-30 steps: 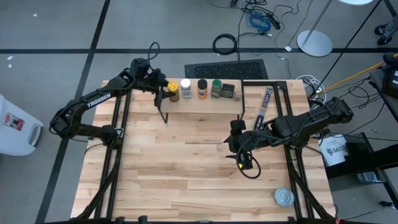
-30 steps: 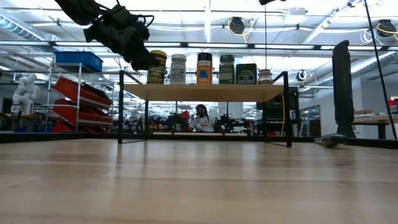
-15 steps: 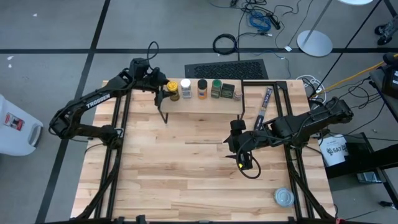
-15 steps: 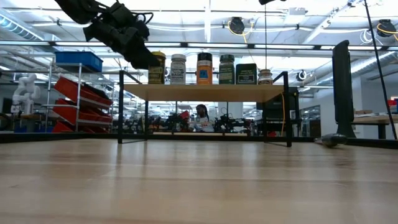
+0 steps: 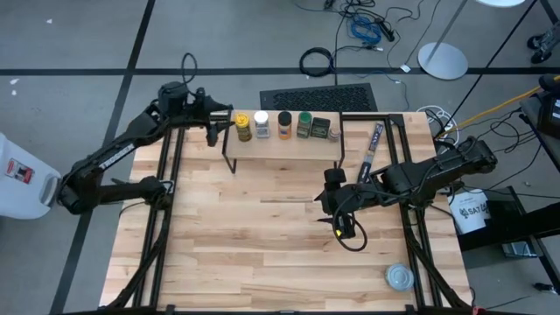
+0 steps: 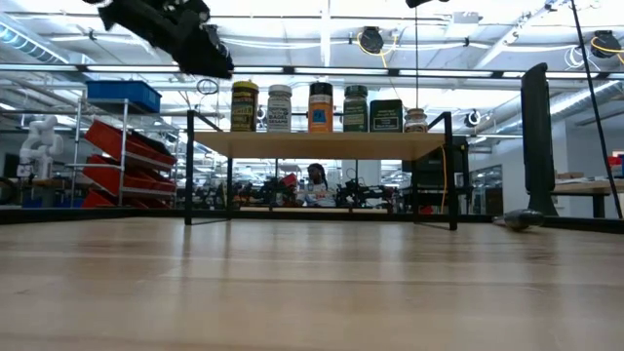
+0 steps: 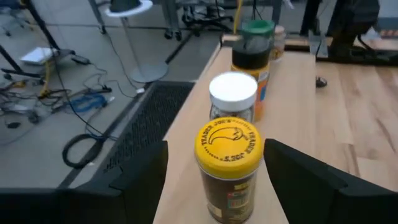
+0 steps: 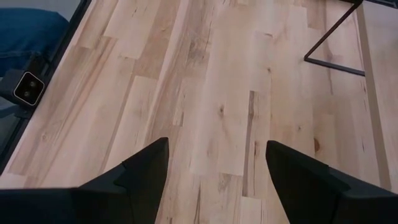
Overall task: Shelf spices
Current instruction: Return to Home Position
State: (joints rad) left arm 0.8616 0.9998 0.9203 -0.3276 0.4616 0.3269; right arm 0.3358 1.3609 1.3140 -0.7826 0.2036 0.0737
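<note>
Looking across from the left, six spices are standing in one row on the shelf [image 5: 262, 147] at the far side of the table [image 5: 254, 262]: the yellow-lidded jar [image 5: 242, 121], the white-lidded jar [image 5: 261, 120], the orange jar [image 5: 284, 122], the green-lidded jar [image 5: 304, 122], the dark square tin [image 5: 320, 128] and, at the right end, the small clear jar [image 5: 334, 133]. No jar is lying loose on the boards, so I am taking the shelving itself as done, with only the arms' retreat to rest left. The left gripper [image 5: 213, 128] is hanging just off the shelf's left end, higher than the jar tops. Its fingers [image 7: 134, 180] are standing wide apart and gripping nothing. The yellow-lidded jar is showing between them from the wrist camera, but it is clear of both. Further right, the right gripper [image 8: 217, 162] is hovering over bare wood near the table's middle, well apart from the shelf, with its fingers likewise spread and empty.
</note>
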